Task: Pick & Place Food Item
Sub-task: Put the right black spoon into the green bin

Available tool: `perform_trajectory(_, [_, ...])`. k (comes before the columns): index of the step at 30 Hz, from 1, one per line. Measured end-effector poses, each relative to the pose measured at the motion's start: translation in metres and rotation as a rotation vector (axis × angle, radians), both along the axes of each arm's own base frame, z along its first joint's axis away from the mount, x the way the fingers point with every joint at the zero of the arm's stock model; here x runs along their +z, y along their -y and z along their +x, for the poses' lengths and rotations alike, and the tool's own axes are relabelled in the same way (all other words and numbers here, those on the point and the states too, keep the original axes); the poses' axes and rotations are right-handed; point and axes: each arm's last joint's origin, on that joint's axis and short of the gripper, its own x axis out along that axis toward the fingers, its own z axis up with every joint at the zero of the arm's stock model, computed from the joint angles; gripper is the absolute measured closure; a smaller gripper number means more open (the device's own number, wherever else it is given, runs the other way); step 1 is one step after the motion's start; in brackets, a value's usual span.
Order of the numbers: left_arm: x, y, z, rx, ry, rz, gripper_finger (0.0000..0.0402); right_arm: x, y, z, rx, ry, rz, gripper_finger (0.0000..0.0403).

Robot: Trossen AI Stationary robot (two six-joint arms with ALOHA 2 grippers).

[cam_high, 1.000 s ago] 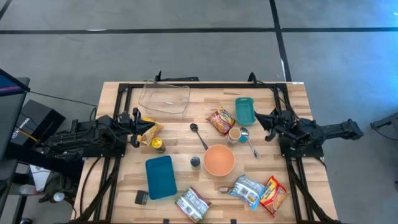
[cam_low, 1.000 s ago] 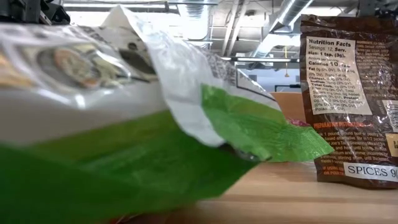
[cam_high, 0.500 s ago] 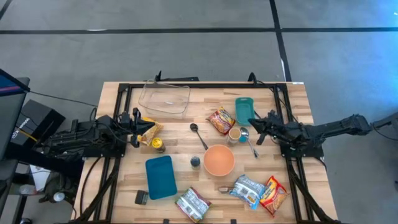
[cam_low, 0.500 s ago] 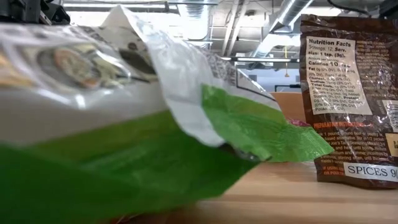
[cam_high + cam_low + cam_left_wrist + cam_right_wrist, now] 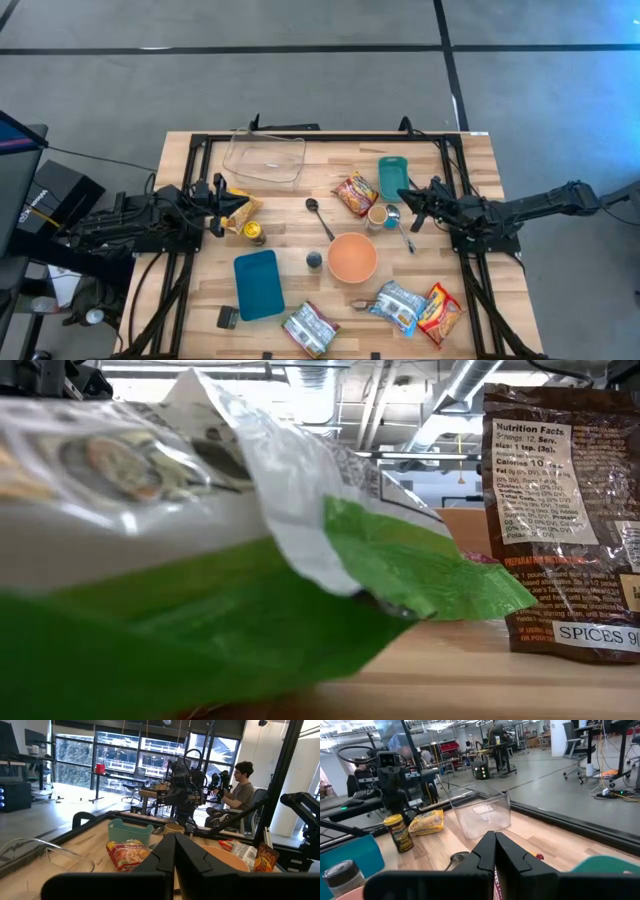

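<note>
Several food packets lie on the wooden table. A red noodle packet (image 5: 355, 193) lies flat near the middle, also in the left wrist view (image 5: 129, 854). A yellow packet (image 5: 240, 209) and a yellow-lidded jar (image 5: 255, 233) sit at the left. My left gripper (image 5: 223, 206) is shut at the left edge, just short of the yellow packet and holding nothing. My right gripper (image 5: 403, 197) is shut, held out over the table between a small teal container (image 5: 393, 177) and a cup (image 5: 378, 215). Its closed fingers (image 5: 495, 851) are empty.
A clear glass dish (image 5: 265, 158) stands at the far left and an orange bowl (image 5: 352, 257) in the middle. A teal tray (image 5: 258, 284) and more packets (image 5: 400, 305) lie near the front edge. A spoon (image 5: 320, 217) lies between them. A person (image 5: 241, 790) sits beyond the right side.
My right arm was already stretched out over the table. Its shut gripper has gone left toward the cup and the teal container and sunk a little. Nothing on the table has moved.
</note>
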Motion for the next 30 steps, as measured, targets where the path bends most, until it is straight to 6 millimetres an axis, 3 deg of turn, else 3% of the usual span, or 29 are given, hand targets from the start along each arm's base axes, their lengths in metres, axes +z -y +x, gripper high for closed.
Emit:
perform_trajectory(10, [0.0, 0.0, 0.0, 0.0, 0.0, 0.0, 0.0401, -0.001, 0.001, 0.0, -0.005, -0.008, 0.008, 0.0402])
perform_trajectory(16, [0.0, 0.0, 0.0, 0.0, 0.0, 0.0, 0.0401, -0.003, -0.002, 0.0, 0.027, 0.109, 0.262, 0.0402])
perform_trajectory(21, [0.0, 0.0, 0.0, 0.0, 0.0, 0.0, 0.0401, 0.0, -0.005, 0.0, 0.056, 0.177, 0.358, 0.0402])
perform_trajectory(24, [0.0, 0.0, 0.0, 0.0, 0.0, 0.0, 0.0401, 0.006, -0.006, 0.001, 0.083, 0.212, 0.38, 0.0402])
perform_trajectory(30, [0.0, 0.0, 0.0, 0.0, 0.0, 0.0, 0.0401, 0.045, -0.011, 0.004, 0.179, 0.237, 0.281, 0.0402])
